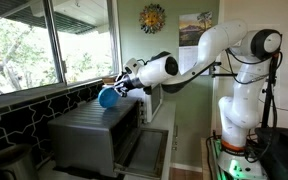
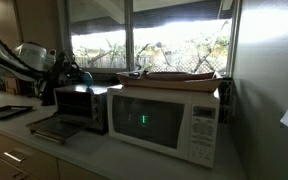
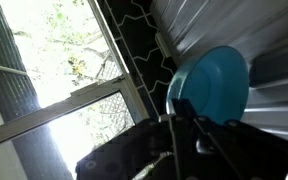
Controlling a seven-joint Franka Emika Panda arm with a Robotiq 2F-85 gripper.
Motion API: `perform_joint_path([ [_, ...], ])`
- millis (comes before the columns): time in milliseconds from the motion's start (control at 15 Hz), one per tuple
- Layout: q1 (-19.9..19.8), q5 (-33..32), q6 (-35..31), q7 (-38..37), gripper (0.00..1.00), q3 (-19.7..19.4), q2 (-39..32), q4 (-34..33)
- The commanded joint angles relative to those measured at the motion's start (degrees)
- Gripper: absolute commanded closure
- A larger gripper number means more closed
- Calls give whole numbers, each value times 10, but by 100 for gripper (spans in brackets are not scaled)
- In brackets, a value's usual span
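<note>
Blue dish [image 3: 212, 85] held on top of the toaster oven [image 1: 89, 135]
Fingers [image 3: 174, 128] pinch its seven-o'clock rim, its lower edge resting on the oven.

I work in a home kitchen: a microwave [image 2: 164, 122] and a toaster oven [image 2: 81, 107] stand on a counter [image 2: 84, 150] under the window [image 2: 174, 40].

Gripper [image 1: 119, 88]: 1
Blue plate [image 3: 216, 85]: 1 (at the tip of the gripper)
Toaster oven [image 1: 89, 135]: 1, directly below the gripper
Microwave [image 2: 169, 120]: 1, beside the toaster oven, on its side away from the gripper
Wall decorations: 2, beyond the gripper: sun ornament [image 1: 152, 17], wall calendar [image 1: 195, 28]
</note>
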State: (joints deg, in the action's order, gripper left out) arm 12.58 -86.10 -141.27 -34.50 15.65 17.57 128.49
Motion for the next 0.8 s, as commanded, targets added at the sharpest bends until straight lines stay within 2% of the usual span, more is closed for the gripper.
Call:
perform_joint_path([
  [0, 9, -16, -32, -3, 95, -17, 34, 42],
  [67, 9, -15, -36, -2, 88, -19, 38, 46],
  [200, 10, -16, -43, -4, 67, -22, 44, 53],
  [600, 11, -10, -72, 2, 22, -32, 51, 63],
  [667, 11, -8, -80, 4, 20, -33, 51, 63],
  [733, 12, -6, -93, 6, 40, -36, 50, 63],
])
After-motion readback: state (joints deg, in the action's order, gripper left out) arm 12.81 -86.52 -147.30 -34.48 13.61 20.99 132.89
